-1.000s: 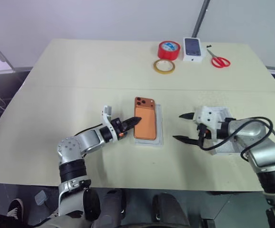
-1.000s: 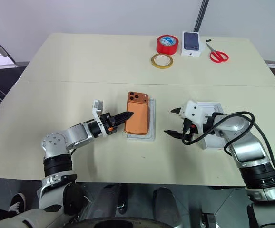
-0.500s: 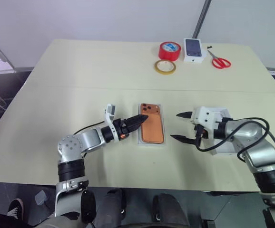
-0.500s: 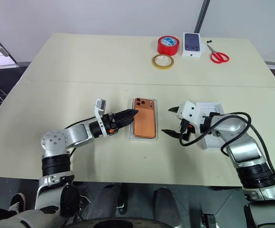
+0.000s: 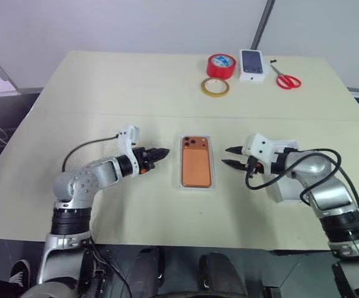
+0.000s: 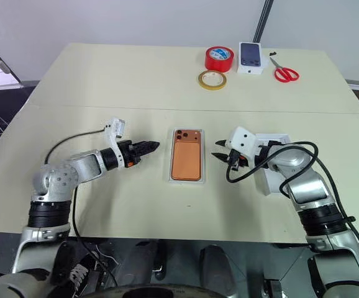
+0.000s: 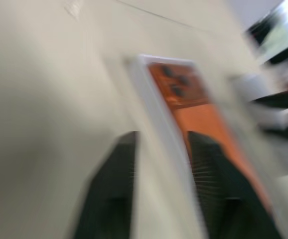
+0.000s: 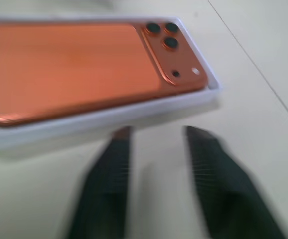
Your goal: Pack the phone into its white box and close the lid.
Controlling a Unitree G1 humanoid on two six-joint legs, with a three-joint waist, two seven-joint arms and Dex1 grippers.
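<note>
A big pale table [image 5: 105, 93] is holding everything. Near its middle the white box [image 8: 99, 119] is lying open, and the orange phone [image 5: 196, 164] is lying flat inside it, back up, with its camera end pointing to the far side. The lid [image 5: 283, 190] is lying apart from the box, under the right arm, so the box is not yet closed. The left gripper [image 5: 161, 153] is pointing at the box from one side without touching it, and it is partly open. The right gripper [image 5: 230, 156] is pointing at the box from the other side, with a small gap showing between its two fingers and nothing in them. At the far edge one small white box with a phone picture [image 5: 253, 64] is sitting beside two tape rolls, one red roll [image 5: 220, 65] and one yellow ring [image 5: 214, 87], and one pair of red scissors [image 5: 286, 79]. The head views are showing these far things. The right wrist view is showing the phone's three lenses up close and the thin white wall going around it.
</note>
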